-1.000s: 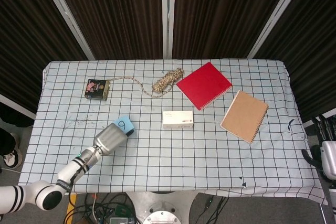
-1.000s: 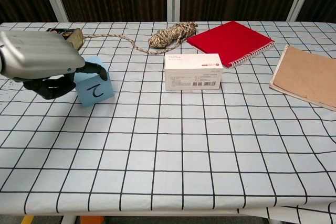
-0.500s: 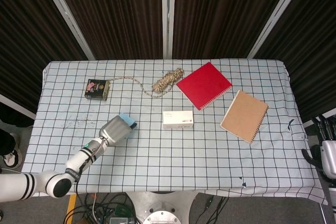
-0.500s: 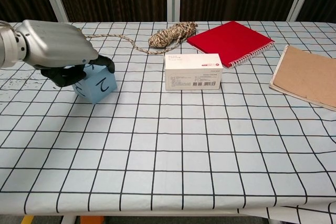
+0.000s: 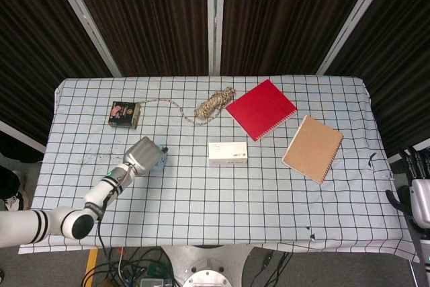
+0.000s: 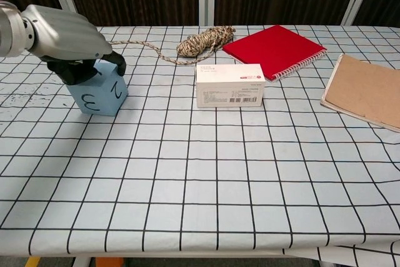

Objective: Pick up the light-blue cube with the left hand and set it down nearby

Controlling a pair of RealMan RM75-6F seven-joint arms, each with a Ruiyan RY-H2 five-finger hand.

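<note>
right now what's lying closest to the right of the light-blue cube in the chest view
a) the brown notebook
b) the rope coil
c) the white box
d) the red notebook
c: the white box sits just across a stretch of bare checked cloth from the light-blue cube, which the left hand covers from above; the red notebook, brown notebook and rope coil lie farther off.

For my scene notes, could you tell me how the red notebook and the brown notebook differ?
The red notebook lies farther back, beside the rope coil; the brown notebook lies nearer the front, toward the table's right edge. Their covers differ: bright red versus plain tan. Both lie flat, closed and angled.
</note>
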